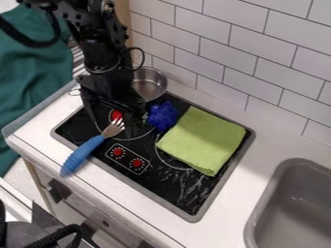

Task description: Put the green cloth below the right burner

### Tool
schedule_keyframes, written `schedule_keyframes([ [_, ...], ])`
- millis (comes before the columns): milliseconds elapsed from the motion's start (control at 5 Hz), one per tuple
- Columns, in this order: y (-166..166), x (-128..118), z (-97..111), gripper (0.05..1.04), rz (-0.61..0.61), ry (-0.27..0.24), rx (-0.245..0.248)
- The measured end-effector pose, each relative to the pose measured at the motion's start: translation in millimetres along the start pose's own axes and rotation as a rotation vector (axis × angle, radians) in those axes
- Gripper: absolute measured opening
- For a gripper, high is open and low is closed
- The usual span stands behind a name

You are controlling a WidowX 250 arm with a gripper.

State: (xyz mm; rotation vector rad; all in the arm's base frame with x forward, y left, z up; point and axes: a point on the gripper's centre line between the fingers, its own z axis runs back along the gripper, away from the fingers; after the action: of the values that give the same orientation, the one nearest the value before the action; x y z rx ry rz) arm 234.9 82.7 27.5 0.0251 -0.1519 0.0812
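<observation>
So the claw (112, 126) is over the left burner (134, 139), fingers spread apart; blue-handled fork (82, 154) by it, handle over the worktop (40, 136); lumpy blue thing (162, 116) just beside the green cloth (203, 139), which partly covers the right burner (159, 148); metal pot (150, 85) behind.

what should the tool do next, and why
Probably move across toward the green cloth: the tool hangs by the fork, while the cloth lies partly over the right burner instead of below it.
</observation>
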Motion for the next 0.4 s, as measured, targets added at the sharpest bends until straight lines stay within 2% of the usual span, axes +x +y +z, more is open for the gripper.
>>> schedule_keyframes([
  [200, -2.2, -4.6, -5.9, 1.007, 0.012, 0.022, -0.011],
  [400, -29.0, 14.2, -11.8, 1.007, 0.024, -0.063, -0.045],
])
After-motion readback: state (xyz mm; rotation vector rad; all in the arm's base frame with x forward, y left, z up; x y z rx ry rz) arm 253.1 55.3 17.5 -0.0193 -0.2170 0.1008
